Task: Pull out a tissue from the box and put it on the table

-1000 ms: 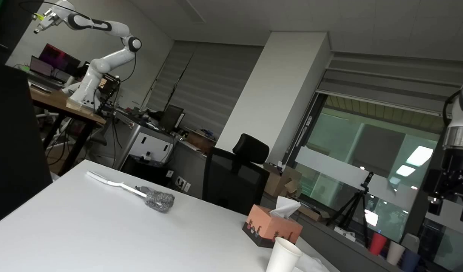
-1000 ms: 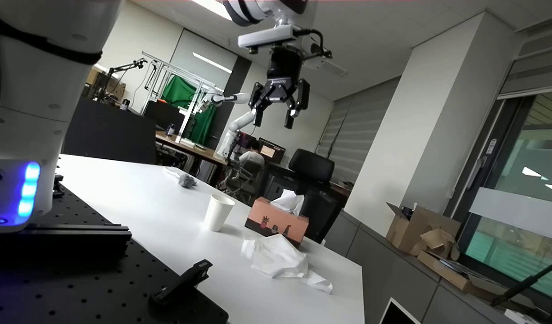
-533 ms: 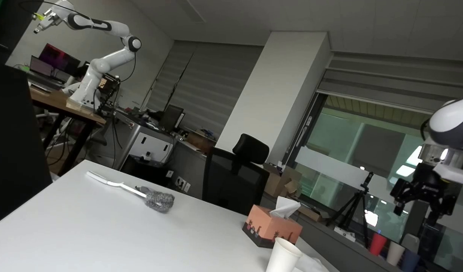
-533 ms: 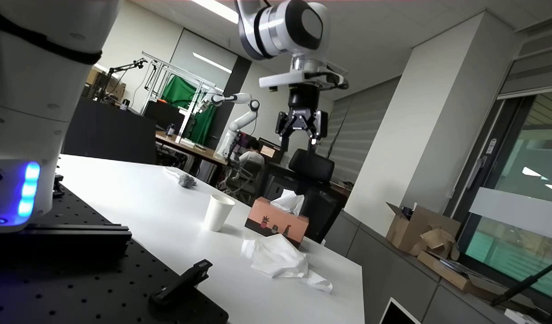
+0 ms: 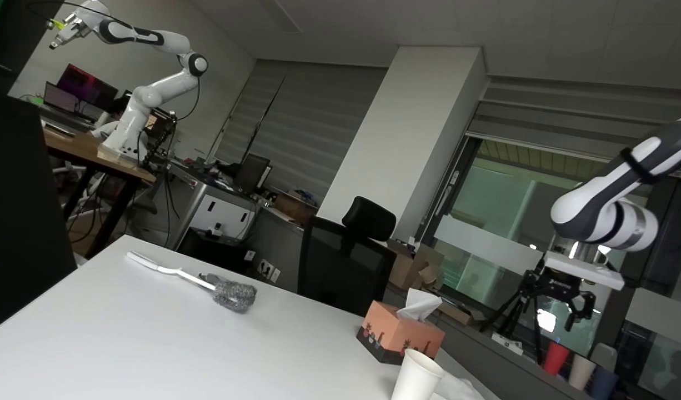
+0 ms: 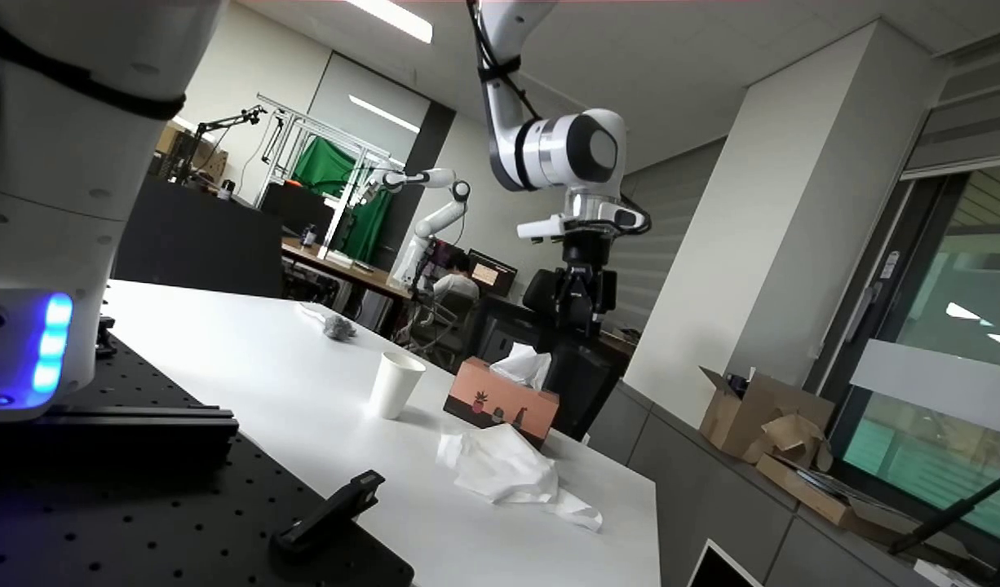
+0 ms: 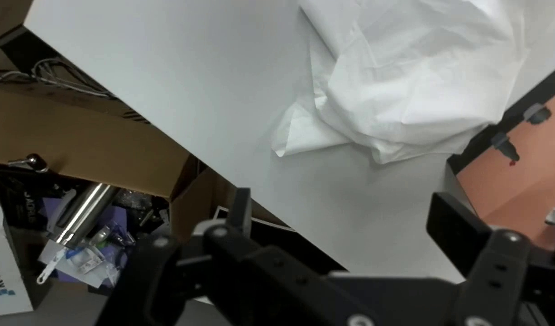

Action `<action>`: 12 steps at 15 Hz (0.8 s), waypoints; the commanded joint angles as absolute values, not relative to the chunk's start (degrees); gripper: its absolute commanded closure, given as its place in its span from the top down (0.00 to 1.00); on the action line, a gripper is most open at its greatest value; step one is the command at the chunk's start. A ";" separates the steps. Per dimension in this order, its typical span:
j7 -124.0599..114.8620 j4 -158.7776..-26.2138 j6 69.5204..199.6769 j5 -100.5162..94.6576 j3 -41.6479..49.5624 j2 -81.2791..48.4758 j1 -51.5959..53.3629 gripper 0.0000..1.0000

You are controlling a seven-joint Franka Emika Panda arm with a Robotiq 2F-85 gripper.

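Observation:
The orange tissue box (image 5: pixel 401 334) stands on the white table (image 5: pixel 207 344), with a white tissue (image 5: pixel 421 304) sticking up from its top. The box (image 6: pixel 500 399) and tissue (image 6: pixel 523 365) show in both exterior views. In the wrist view the box (image 7: pixel 526 181) is at the right edge, its top mostly cut off. A loose crumpled tissue (image 6: pixel 504 469) lies on the table beside the box, also in the wrist view (image 7: pixel 418 90). My gripper (image 7: pixel 343 210) is open and empty. In an exterior view it (image 6: pixel 579 324) hangs in the air, higher than the box.
A white paper cup (image 6: pixel 396 387) stands near the box. A grey-headed brush (image 5: pixel 235 294) lies at the table's far end. A black chair (image 5: pixel 346 261) stands behind the table. A black clamp (image 6: pixel 329 518) sits on the base plate. A cardboard box (image 7: pixel 78 140) lies beyond the table edge.
The arm has come down and moved right in an exterior view, bringing my open gripper lower toward the box's level. The box, tissues, cup and brush have not moved.

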State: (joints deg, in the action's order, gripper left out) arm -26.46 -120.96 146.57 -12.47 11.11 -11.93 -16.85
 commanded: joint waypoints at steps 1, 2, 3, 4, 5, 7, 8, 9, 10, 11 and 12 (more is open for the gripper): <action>-30.37 -106.32 142.23 -2.89 13.21 -22.35 -14.56 1.00; -30.58 -102.97 141.17 0.49 13.27 -24.49 -14.49 1.00; -30.62 -99.57 140.16 3.91 13.09 -26.44 -14.76 1.00; -31.67 -96.03 138.99 6.49 13.31 -28.40 -14.79 1.00; -34.65 -92.75 138.43 8.44 13.10 -31.24 -13.49 1.00; -30.48 -97.62 140.08 8.81 13.58 -28.12 -13.71 1.00; -31.69 -94.86 138.96 10.10 13.30 -29.91 -13.48 1.00; -32.67 -92.97 138.42 10.69 13.13 -31.29 -13.13 1.00; -33.40 -91.92 138.29 10.75 13.07 -32.20 -12.88 1.00; -33.72 -91.61 138.36 10.75 13.06 -32.57 -12.79 1.00; -33.83 -91.40 138.34 10.76 13.08 -32.76 -12.82 1.00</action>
